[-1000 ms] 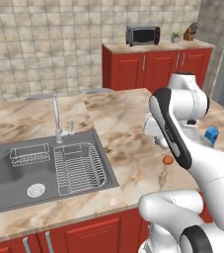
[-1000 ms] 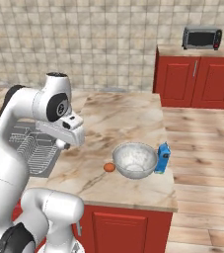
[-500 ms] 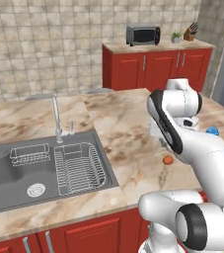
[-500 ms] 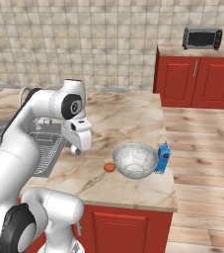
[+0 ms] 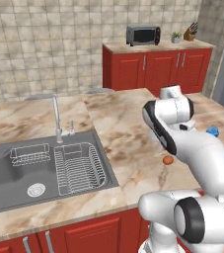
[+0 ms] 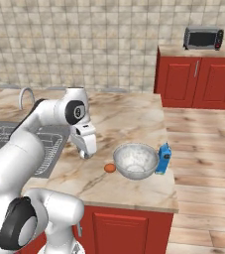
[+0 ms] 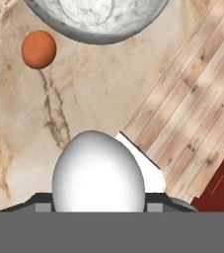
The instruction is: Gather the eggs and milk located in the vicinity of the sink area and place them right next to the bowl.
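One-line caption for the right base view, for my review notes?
Egg and milk flank the bowl on the marble counter; end effector hangs left of the egg.

Toaster oven point(image 5: 143, 35), knife block point(image 5: 189, 34), potted plant point(image 5: 175, 36), red cabinets point(image 5: 153, 69)

The arm hides most of the milk point(image 5: 212, 131).

Even, bright rendered light without glare, soft faint shadows, and sharp focus across all three views.
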You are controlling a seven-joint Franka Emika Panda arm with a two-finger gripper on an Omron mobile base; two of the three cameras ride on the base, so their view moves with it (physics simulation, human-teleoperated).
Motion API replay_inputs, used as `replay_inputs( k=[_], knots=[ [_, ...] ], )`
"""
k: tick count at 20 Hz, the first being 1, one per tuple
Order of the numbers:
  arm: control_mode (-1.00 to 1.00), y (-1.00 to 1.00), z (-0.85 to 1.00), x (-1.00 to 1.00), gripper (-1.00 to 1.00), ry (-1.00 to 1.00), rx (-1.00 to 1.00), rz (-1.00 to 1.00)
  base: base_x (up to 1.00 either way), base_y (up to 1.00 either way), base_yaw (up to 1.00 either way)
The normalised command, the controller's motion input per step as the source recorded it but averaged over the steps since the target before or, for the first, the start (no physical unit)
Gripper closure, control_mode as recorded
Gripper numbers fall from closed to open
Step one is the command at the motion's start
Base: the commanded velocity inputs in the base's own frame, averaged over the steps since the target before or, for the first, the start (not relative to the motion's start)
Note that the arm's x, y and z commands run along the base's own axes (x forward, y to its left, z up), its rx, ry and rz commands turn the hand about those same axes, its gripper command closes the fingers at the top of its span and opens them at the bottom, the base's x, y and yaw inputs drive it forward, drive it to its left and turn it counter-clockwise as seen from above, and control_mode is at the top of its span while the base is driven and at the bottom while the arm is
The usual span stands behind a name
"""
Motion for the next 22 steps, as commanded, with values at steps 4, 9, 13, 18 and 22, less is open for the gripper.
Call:
replay_inputs(
  k=[4, 9, 13, 18, 22],
  knots=[
    [-1.0, -0.21, -0.52, 0.19, 1.0, 0.0, 0.0, 0.0, 0.0, 0.0, 0.0],
    [-1.0, -0.08, -0.52, 0.24, 1.0, 0.0, 0.0, 0.0, 0.0, 0.0, 0.0],
    [-1.0, -0.09, -0.15, 0.35, 1.0, 0.0, 0.0, 0.0, 0.0, 0.0, 0.0],
    [-1.0, -0.18, -0.07, 0.43, 1.0, 0.0, 0.0, 0.0, 0.0, 0.0, 0.0],
    [-1.0, -0.19, 0.0, 0.18, 1.0, 0.0, 0.0, 0.0, 0.0, 0.0, 0.0]
  ],
)
